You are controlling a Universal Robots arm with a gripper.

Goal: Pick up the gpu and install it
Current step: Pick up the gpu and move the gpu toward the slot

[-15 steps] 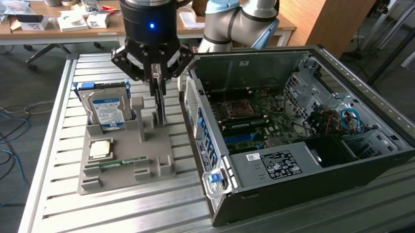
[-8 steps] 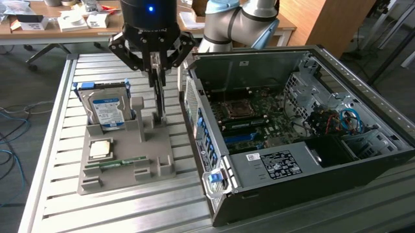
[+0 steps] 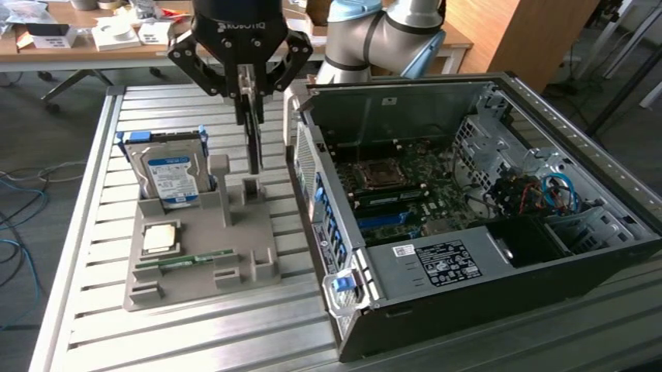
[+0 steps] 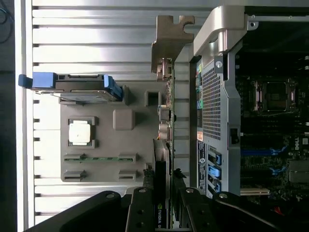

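The jaws are pinching the gpu by its top edge, one on each face. The card hangs upright and edge-on, its pale bracket at one end. Its lower end is well above the grey holder on the slatted worktop. In the holder a hard drive stands upright, with a processor lying flat and a memory stick on its long edge. The open computer case is just beside the holder, on the exterior view's right.
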